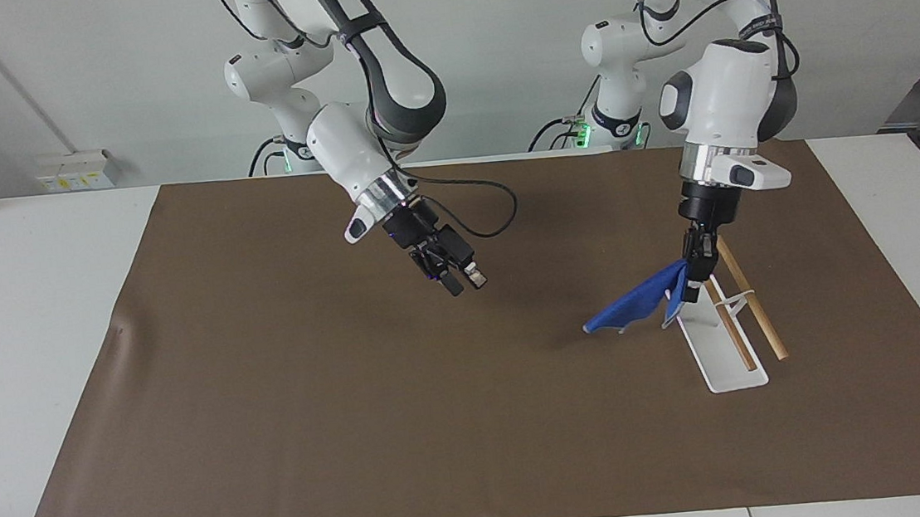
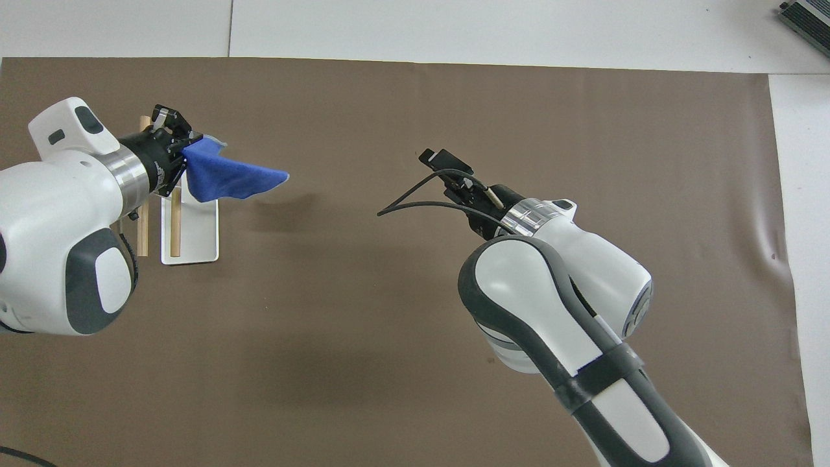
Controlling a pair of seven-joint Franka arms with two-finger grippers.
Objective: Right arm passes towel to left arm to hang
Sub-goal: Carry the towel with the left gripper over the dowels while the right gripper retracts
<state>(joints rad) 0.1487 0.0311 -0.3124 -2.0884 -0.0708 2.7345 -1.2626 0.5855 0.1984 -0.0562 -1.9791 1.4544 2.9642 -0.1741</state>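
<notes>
The left gripper (image 1: 695,275) is up in the air over the white rack (image 1: 715,342), and its two fingers are pinched tight on one edge of the blue towel (image 1: 635,306). The towel does not lie on anything. It hangs from the fingers and sticks out sideways from the rack toward the middle of the brown mat (image 1: 356,401), with its loose tip up off the mat. Seen from above, the towel (image 2: 227,176) covers part of the rack (image 2: 194,233), and the left gripper (image 2: 176,154) is over the rack's two wooden sticks (image 2: 174,224). In the facing view the two sticks (image 1: 751,300) lie side by side on top of the rack, which stands on the mat toward the left arm's end of the table. The right gripper (image 1: 455,277) is well apart from the rack, up in the air over the middle of the mat. Its fingers are spread apart and hold nothing. A thin black cable (image 1: 489,206) loops beside it. From above, the right gripper (image 2: 447,170) points toward the rack and the towel.
</notes>
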